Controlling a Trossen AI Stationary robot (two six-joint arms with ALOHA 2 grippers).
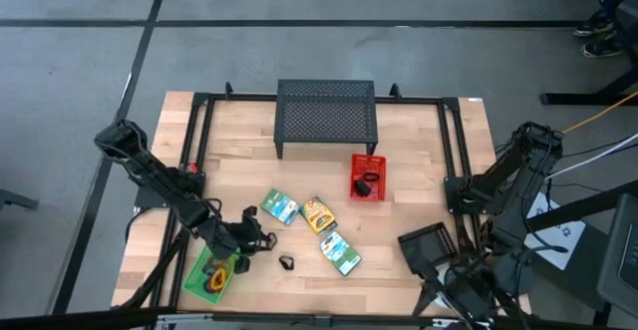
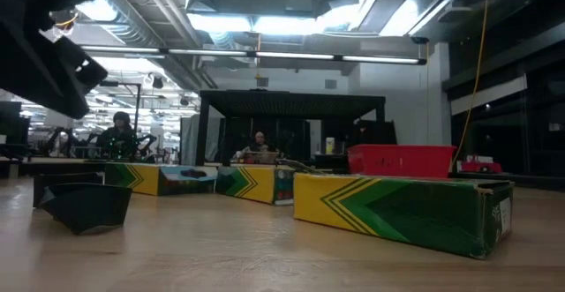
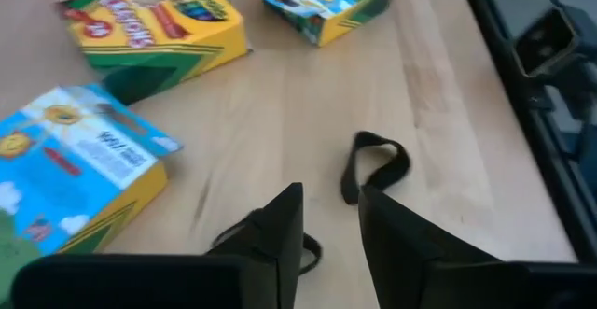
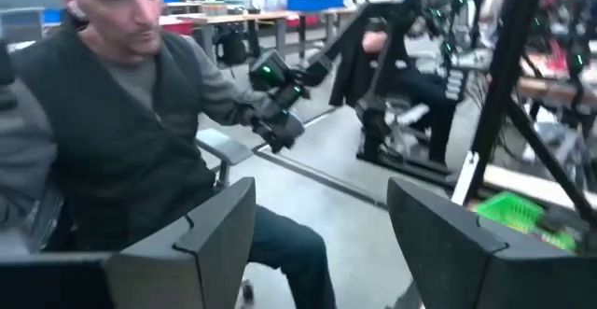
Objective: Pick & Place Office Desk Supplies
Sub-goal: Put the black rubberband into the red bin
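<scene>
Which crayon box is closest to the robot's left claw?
The blue-green crayon box farthest to the left of the three. It lies just beyond the left gripper, while the yellow-fronted box and the other blue box lie farther right.

Three crayon packets (image 1: pixel 280 207) (image 1: pixel 318 214) (image 1: pixel 340 253); one red bin (image 1: pixel 368 178); one green tray (image 1: pixel 198 273); one mesh stand (image 1: pixel 327 117).

Counter (image 1: pixel 419 170): pale wood planks, smooth, matt, grain visible. Printed packets (image 3: pixel 159 24): cardboard, slightly glossy print. Mesh stand (image 1: pixel 327 116): black perforated metal, matt. Red bin (image 1: pixel 369 178) and green tray (image 1: pixel 199 270): plastic w/ slight sheen. Left claw (image 3: pixel 331 225) fingers: dark matt plastic.
</scene>
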